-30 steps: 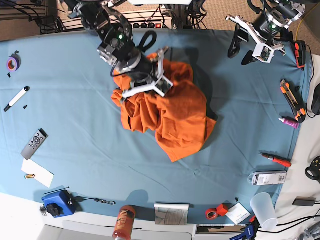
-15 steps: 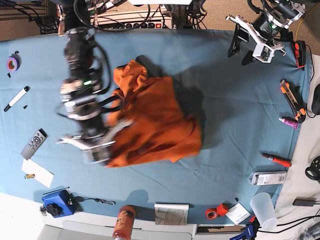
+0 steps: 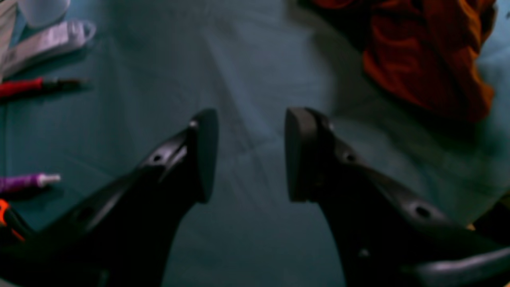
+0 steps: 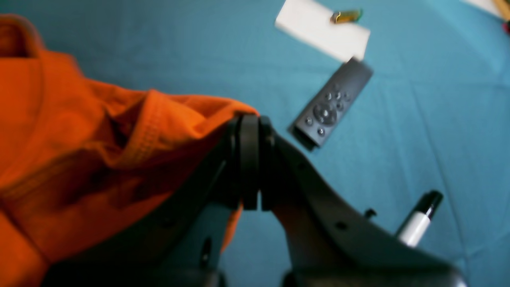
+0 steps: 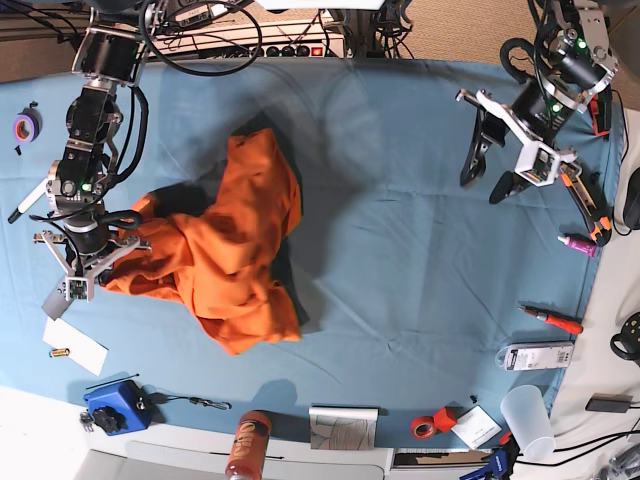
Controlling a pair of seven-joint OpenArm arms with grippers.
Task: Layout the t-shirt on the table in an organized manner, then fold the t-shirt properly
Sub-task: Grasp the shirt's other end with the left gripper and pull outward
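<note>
The orange t-shirt (image 5: pixel 232 240) lies bunched on the left half of the light-blue table (image 5: pixel 400 250). One end trails toward the table's far edge and a lobe points at the front edge. My right gripper (image 5: pixel 118 252) is shut on the shirt's left edge. In the right wrist view its fingertips (image 4: pixel 250 159) pinch a hemmed fold of the t-shirt (image 4: pixel 79 159). My left gripper (image 5: pixel 487 180) hangs open at the far right, well apart from the shirt. Its jaws (image 3: pixel 251 155) hold nothing above bare table (image 3: pixel 247 59), and the t-shirt (image 3: pixel 422 59) shows at the upper right.
A remote (image 4: pixel 330 107), white paper (image 5: pixel 75 345) and a marker (image 5: pixel 30 200) lie left of my right gripper. Along the right edge are a cutter (image 5: pixel 585 200), a purple tube (image 5: pixel 578 243) and a red screwdriver (image 5: pixel 552 320). A blue box (image 5: pixel 115 405), bottle (image 5: pixel 247 445) and cup (image 5: pixel 527 418) line the front.
My right arm has swept from the shirt's top down and out to the table's left side, dragging the shirt leftward and stretching it. My left arm has shifted slightly toward the table's middle.
</note>
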